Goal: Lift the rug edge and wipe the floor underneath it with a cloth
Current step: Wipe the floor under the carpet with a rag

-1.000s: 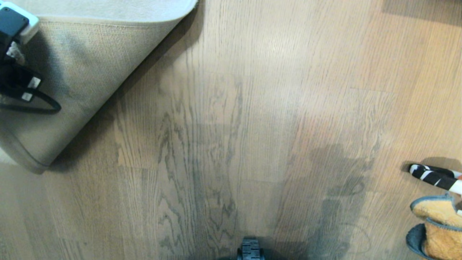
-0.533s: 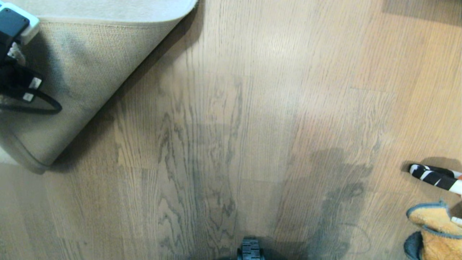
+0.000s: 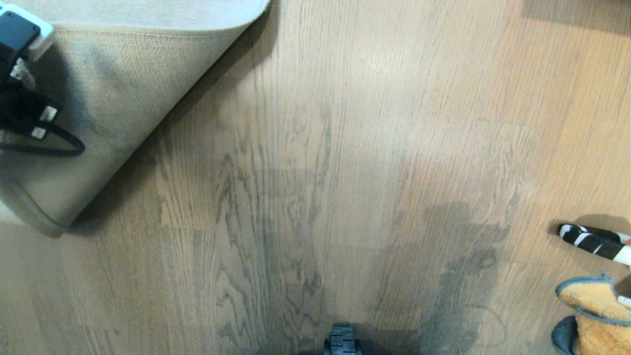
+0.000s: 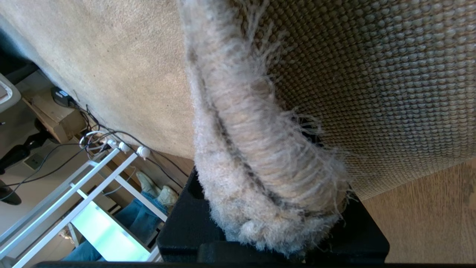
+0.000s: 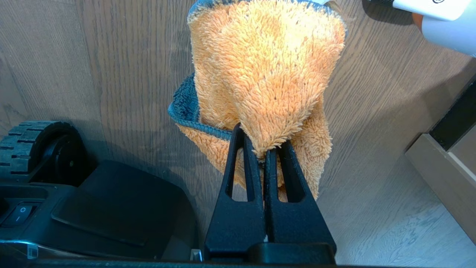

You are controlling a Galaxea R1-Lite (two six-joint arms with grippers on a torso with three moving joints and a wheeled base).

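Right fingers [image 5: 256, 156] pressed together on a pinch of the cloth [image 5: 266, 70], which hangs from them over the floor [image 5: 122, 59]. Left gripper [image 4: 275, 238]: black jaws clamp the rug edge [image 4: 256, 149], pile border bunched between them; exact gap hidden by the fibres, probably partly closed.

Head view: rug corner [image 3: 113, 113] folded up at 10 o'clock, tan backing showing, left arm [image 3: 19, 74] at 9–10 o'clock over it. Cloth at 4 o'clock by the frame edge, a striped black-white object [image 3: 594, 241] just above it. Bare floor fills the middle; base wheel [image 3: 341, 340] at 6 o'clock.

Only the left wrist view shows a white rack [image 4: 93, 193], cables and a person's legs [image 4: 134, 219]. Only the right wrist view shows the grip itself.
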